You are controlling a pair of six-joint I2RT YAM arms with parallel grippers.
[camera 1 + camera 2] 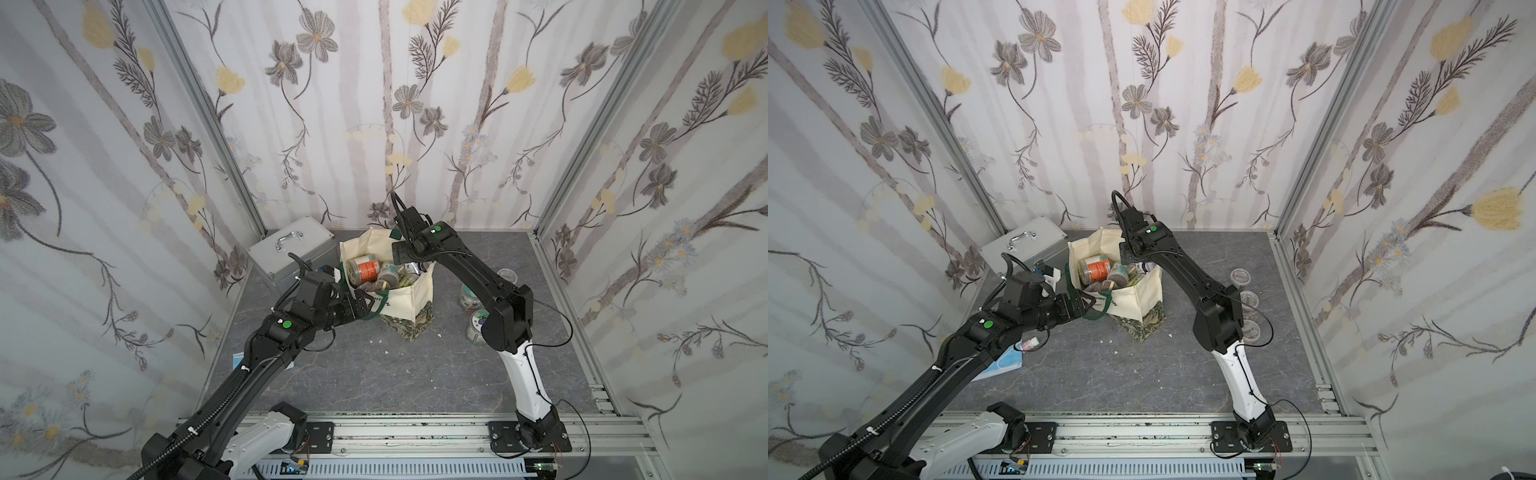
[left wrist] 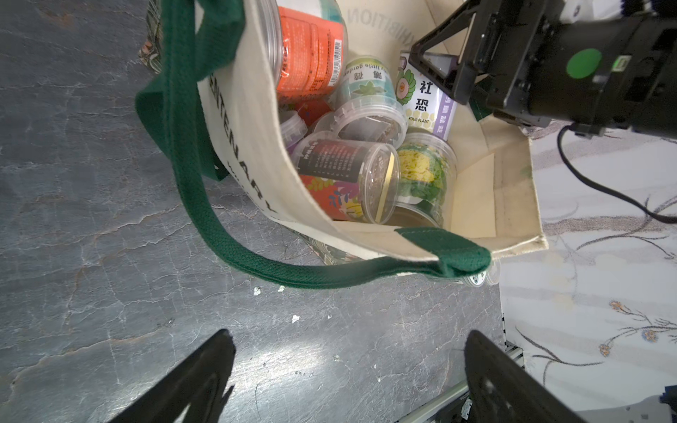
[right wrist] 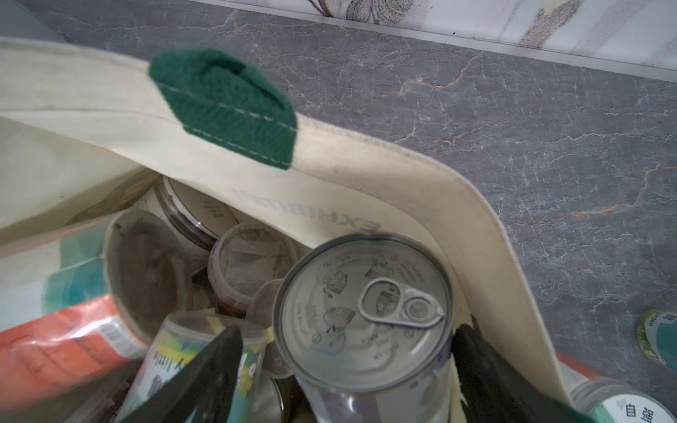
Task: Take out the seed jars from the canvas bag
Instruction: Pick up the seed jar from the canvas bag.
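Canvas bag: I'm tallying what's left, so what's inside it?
Seed jars piled in the bag: an orange-labelled jar, short clear ones, and a pull-tab jar between the right claw's open jaws. Jars underneath and the bag's floor are covered.

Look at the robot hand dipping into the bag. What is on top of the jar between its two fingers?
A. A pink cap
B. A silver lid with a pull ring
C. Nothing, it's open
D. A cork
B: in the right wrist view, the seed jar sitting between the fingers of the right gripper, inside the canvas bag, has a silver lid with a pull ring.
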